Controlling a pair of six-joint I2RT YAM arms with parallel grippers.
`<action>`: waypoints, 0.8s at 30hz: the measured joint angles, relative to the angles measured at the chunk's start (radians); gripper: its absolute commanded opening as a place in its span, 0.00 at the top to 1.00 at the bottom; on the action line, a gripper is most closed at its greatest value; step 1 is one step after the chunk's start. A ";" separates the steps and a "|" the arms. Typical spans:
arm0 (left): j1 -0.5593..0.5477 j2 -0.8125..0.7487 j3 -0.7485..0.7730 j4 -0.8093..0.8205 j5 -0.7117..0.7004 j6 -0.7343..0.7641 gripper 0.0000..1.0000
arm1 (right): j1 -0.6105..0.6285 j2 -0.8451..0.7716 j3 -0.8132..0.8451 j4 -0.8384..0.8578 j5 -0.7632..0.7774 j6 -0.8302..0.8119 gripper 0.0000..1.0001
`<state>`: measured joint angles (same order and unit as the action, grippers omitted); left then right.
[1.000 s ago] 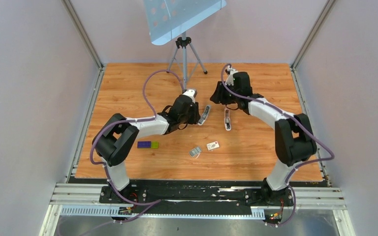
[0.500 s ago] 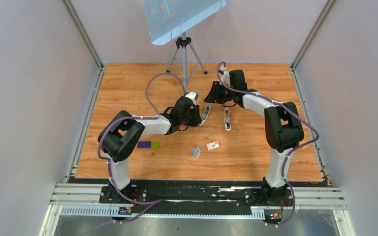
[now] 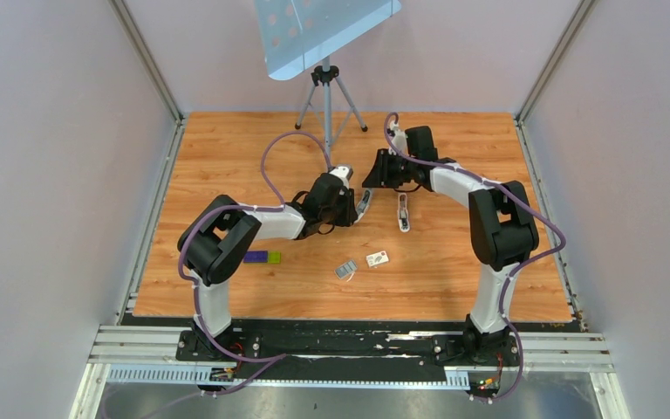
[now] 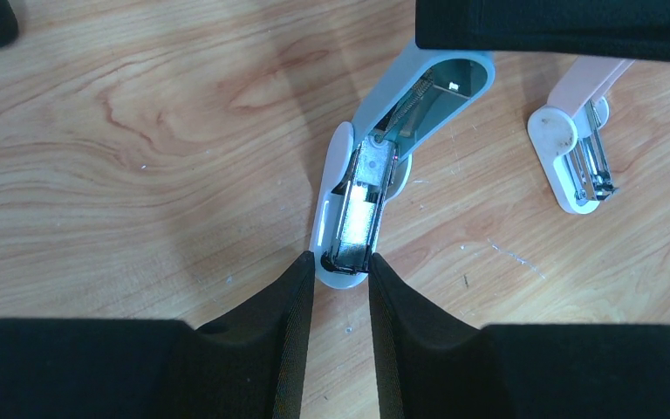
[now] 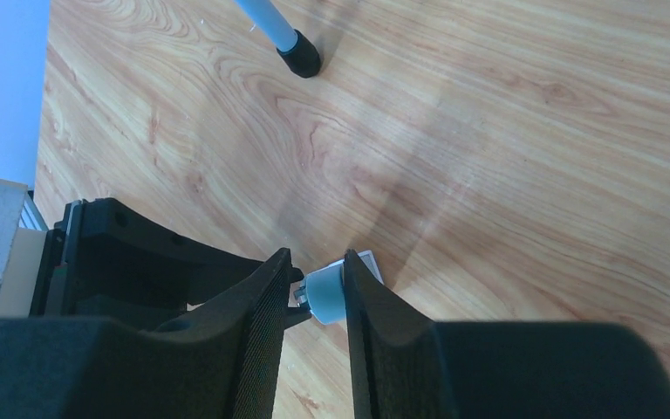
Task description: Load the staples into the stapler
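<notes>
My left gripper (image 4: pixel 340 262) is nearly closed, its jaws only a narrow slot apart. The near end of the blue stapler (image 4: pixel 375 166) sits in that slot, with a finger on either side of the white base. I read that as not yet a firm hold.

My right gripper (image 5: pixel 316 271) is just as narrow and sits around the far tip of the same stapler's blue lid. One pad touches the lid, but on the other side I see a thin dark sliver. I cannot tell whether that grip has closed or the jaws merely bracket the tip.

The blue stapler spans the gap between the two grippers. It is swung open, so the metal magazine lies bare on the white base and the lid carries on past the hinge with its spring showing. From above, its long axis runs on a diagonal, from my left gripper at the near left to my right gripper at the far right. I cannot tell whether it rests on the table (image 3: pixel 227 175) or is held just off it.

The pink stapler (image 4: pixel 567 148) lies on the table just right of the blue one, and neither gripper touches it. In the top view it sits a little nearer to me than my right gripper. Its long axis runs almost straight near to far. In my left wrist view the rounded white end points towards me. The pink arm angles away to the right and passes behind the body of the right gripper.
</notes>
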<state>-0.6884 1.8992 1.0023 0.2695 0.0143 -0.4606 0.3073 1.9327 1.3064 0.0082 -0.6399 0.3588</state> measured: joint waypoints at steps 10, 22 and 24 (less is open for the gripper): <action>0.000 0.002 0.002 0.002 0.000 0.000 0.69 | 0.000 -0.012 -0.020 -0.030 -0.032 0.009 0.69; 0.000 0.002 0.002 0.003 0.000 -0.010 0.68 | 0.001 -0.055 -0.077 -0.029 -0.068 0.024 0.66; 0.001 0.002 0.002 0.002 0.000 -0.016 0.68 | 0.003 -0.058 -0.085 -0.029 -0.072 0.026 0.67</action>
<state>-0.6876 1.9011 1.0042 0.2718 0.0139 -0.4763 0.3099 1.8748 1.2213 -0.0212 -0.7120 0.3843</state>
